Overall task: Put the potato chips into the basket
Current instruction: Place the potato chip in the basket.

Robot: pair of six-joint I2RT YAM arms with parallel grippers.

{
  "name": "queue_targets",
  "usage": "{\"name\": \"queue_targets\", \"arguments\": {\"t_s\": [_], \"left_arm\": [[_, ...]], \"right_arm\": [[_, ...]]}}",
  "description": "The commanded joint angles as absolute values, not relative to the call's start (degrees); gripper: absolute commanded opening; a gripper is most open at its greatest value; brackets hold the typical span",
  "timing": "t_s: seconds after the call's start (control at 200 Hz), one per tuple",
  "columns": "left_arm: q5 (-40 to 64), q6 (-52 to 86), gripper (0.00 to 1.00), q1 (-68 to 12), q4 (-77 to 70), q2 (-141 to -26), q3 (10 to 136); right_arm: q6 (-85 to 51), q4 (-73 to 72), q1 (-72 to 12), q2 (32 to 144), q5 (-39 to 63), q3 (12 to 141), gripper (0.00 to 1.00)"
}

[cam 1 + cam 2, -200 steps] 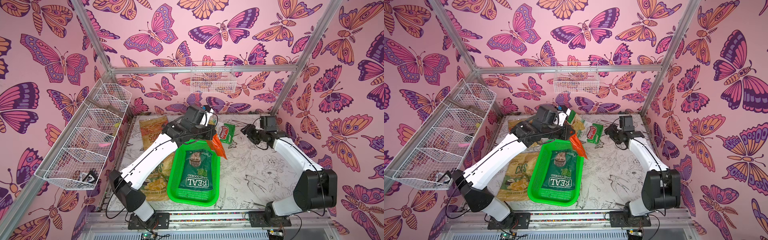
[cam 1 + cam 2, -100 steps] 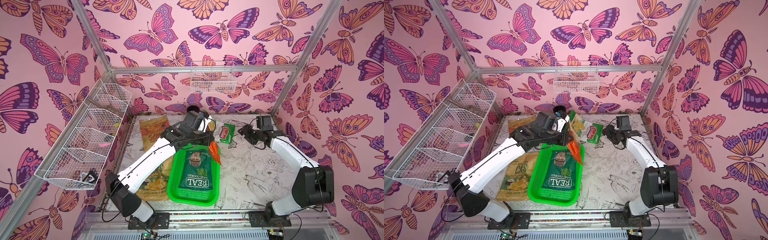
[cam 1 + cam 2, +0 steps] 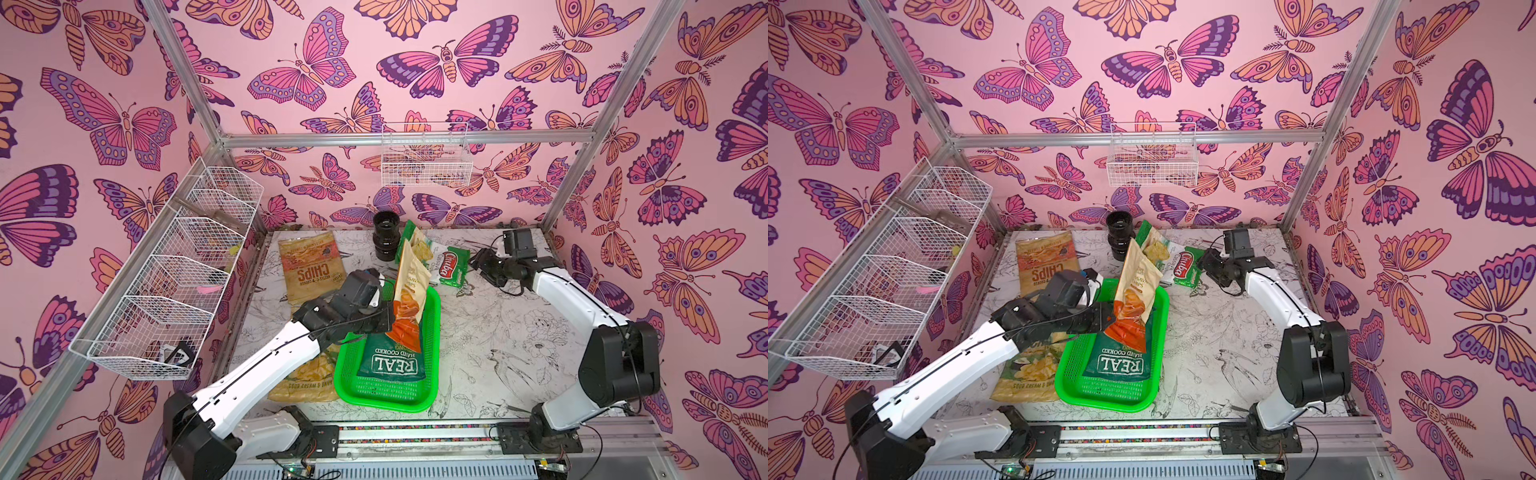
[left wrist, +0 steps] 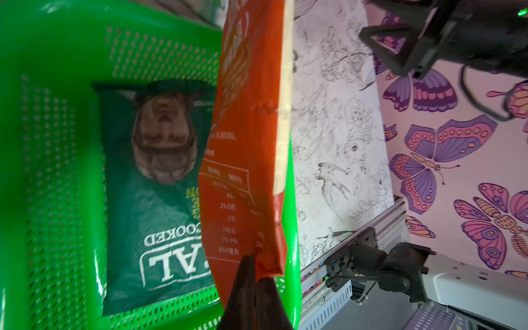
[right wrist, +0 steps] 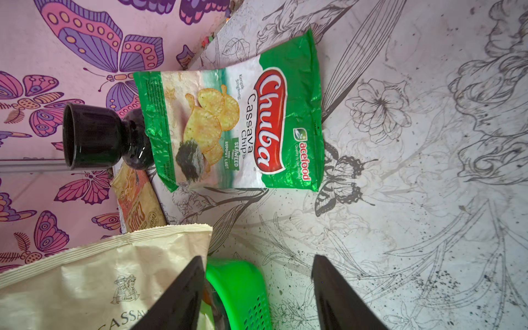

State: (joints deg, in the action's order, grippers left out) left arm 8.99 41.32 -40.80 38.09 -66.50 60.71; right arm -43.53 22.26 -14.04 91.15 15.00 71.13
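Now we've swung the orange-cream cassava bag (image 3: pixel 409 297) from beside the green basket (image 3: pixel 432 328) to over it, left gripper (image 4: pixel 254 267) clenched on its corner; release comes next. REAL bag (image 3: pixel 392 359) lies inside already. Right gripper (image 5: pixel 257 285) hangs released near the Chuba bag (image 5: pixel 237 128).

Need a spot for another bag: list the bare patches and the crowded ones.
Bare: table between basket and right arm base. Crowded: far edge, where black cylinder and Cassava bag cluster; basket's other side holds CHIPS bag and Sour Cream bag.
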Motion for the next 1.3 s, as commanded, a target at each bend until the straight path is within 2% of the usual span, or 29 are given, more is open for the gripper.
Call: {"name": "queue_targets", "arguments": {"t_s": [0.0, 0.521, 0.636, 0.726, 0.761, 0.811, 0.936, 1.071, 1.172, 1.292], "left_arm": [[6.3, 47.0, 0.0, -40.2, 38.9, -63.2, 57.0], [10.7, 59.2, 0.0, -40.1, 40.0, -50.2, 39.3], [10.0, 58.8, 0.0, -39.7, 42.9, -49.2, 37.6], [9.0, 56.8, 0.39, -39.5, 45.5, -50.1, 39.2], [7.8, 55.8, 0.48, -39.4, 47.0, -50.6, 40.4], [4.8, 54.5, 0.54, -39.4, 49.9, -51.2, 42.8], [-6.1, 52.3, 0.56, -39.3, 58.4, -51.2, 50.7], [-16.2, 51.4, 0.56, -39.3, 61.9, -47.8, 57.1], [-21.8, 50.3, 0.55, -39.3, 61.9, -45.0, 59.7], [-25.8, 48.2, 0.54, -39.2, 61.9, -42.9, 61.3]], "right_arm": [[-43.9, 21.9, -15.9, 91.0, 13.4, 70.6, 0.63], [-41.1, 26.2, -22.2, 91.4, 13.8, 74.4, 0.63], [-35.2, 29.0, -26.8, 92.3, 11.3, 77.1, 0.63], [-27.8, 34.8, -32.9, 94.4, 6.5, 81.8, 0.63], [-24.9, 36.6, -34.9, 95.0, 4.9, 83.4, 0.63], [-20.9, 38.3, -38.2, 96.2, 3.1, 85.2, 0.63], [-11.8, 39.0, -45.0, 97.7, 3.6, 87.1, 0.61], [-5.1, 35.4, -50.4, 98.9, 9.9, 85.0, 0.59], [-0.4, 34.1, -54.1, 101.6, 13.2, 84.9, 0.63], [4.4, 32.4, -58.6, 105.9, 10.1, 86.3, 0.67]]}}
